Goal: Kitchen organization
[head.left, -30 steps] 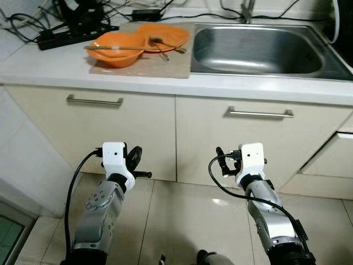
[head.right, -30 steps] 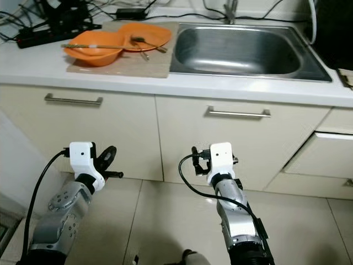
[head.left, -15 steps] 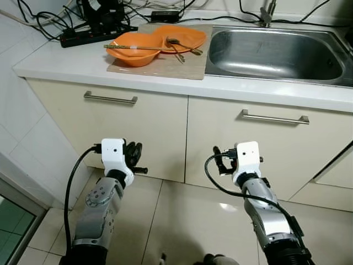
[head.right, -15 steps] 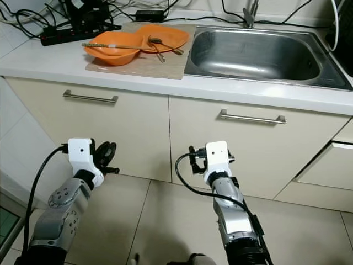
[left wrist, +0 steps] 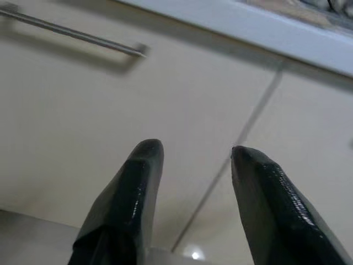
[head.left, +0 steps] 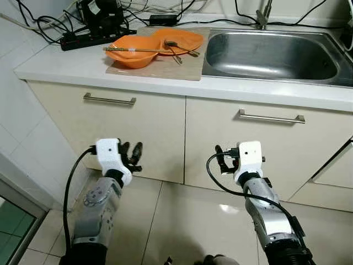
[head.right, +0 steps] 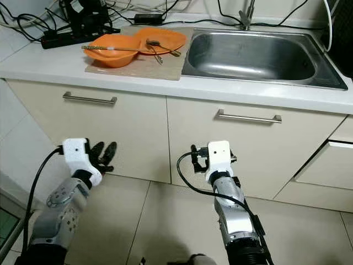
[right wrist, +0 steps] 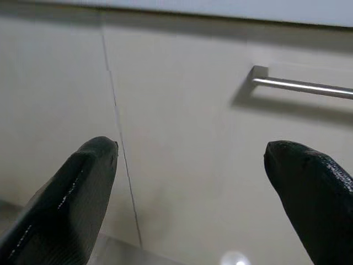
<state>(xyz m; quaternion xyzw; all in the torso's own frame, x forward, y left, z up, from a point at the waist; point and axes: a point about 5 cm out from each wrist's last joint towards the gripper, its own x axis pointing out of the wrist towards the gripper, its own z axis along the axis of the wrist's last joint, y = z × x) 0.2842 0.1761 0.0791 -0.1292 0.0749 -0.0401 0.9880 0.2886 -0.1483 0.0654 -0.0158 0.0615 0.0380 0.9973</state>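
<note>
Two orange bowls (head.left: 149,47) on mat, tabletop left of sink (head.left: 273,52), chopsticks & spoon across. Probably light, stiff plastic, slick; take by rim. Left tool (head.left: 132,157) & right tool (head.left: 220,160) both open, empty, low by cabinets.

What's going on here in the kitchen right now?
The robot stands facing the cream cabinets below the counter, handling nothing. Its left gripper and right gripper are both open and empty, held low in front of the cabinet doors. On the counter, two orange dishes sit on a mat with chopsticks across one and a spoon on the other, beside the steel sink.
</note>
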